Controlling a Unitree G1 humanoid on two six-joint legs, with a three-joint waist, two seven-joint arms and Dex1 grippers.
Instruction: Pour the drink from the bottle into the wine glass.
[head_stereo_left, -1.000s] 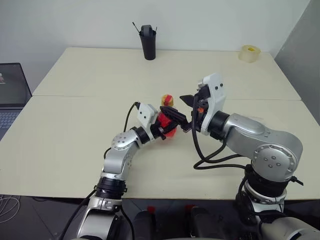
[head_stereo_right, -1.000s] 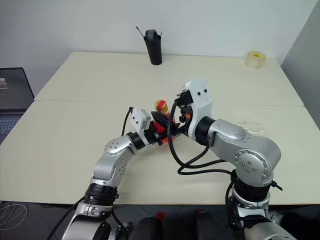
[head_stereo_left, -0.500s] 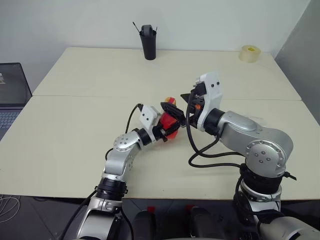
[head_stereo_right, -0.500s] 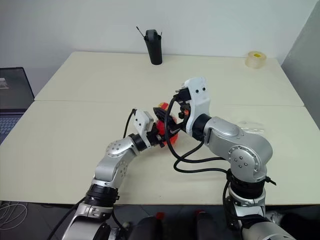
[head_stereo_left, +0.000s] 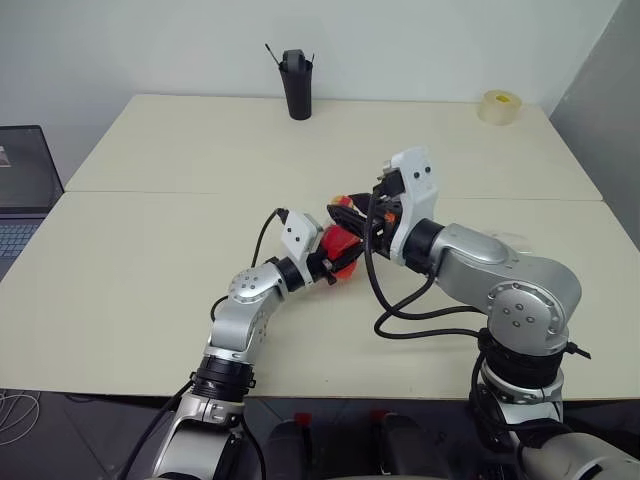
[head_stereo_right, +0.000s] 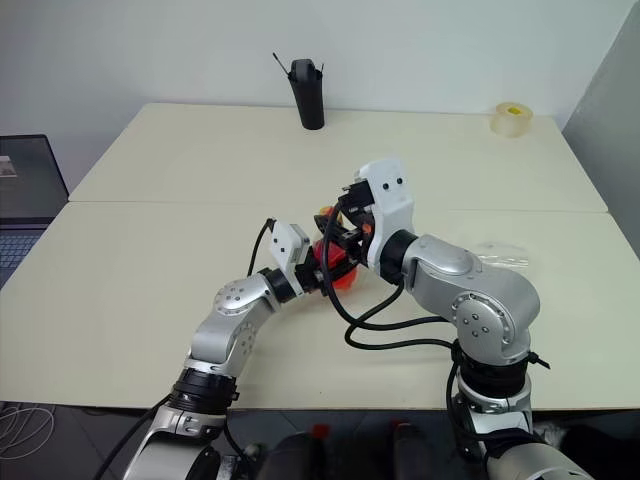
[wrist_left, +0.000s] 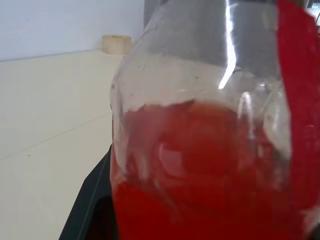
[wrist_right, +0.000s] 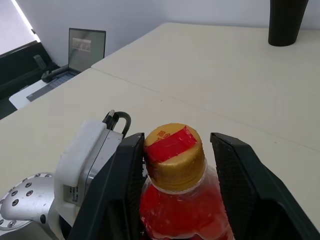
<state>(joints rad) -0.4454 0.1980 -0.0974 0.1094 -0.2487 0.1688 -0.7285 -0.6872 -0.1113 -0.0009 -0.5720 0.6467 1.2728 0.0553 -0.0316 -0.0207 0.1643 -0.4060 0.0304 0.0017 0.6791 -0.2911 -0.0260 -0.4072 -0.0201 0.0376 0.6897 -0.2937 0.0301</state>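
The bottle (head_stereo_left: 343, 250) stands upright above the table's middle, the red drink (wrist_left: 200, 175) filling its rounded body. My left gripper (head_stereo_left: 332, 262) is shut on that body from the left side. Its yellow-ringed red cap (wrist_right: 174, 150) sits between the black fingers (wrist_right: 131, 170) of my right gripper (wrist_right: 175, 142), which come in level from the right and are closing on it. The wine glass (head_stereo_right: 500, 253) shows as a faint clear shape just beyond my right forearm, mostly hidden by it.
A tall black cup (head_stereo_left: 296, 85) stands at the table's far edge and a tape roll (head_stereo_left: 499, 105) at the far right corner. An open laptop (head_stereo_left: 25, 190) sits off the table's left side. A seam (head_stereo_left: 150, 192) crosses the tabletop.
My right gripper has edged left over the bottle's top and its fingers have closed in on the cap. The left gripper and the bottle have stayed put.
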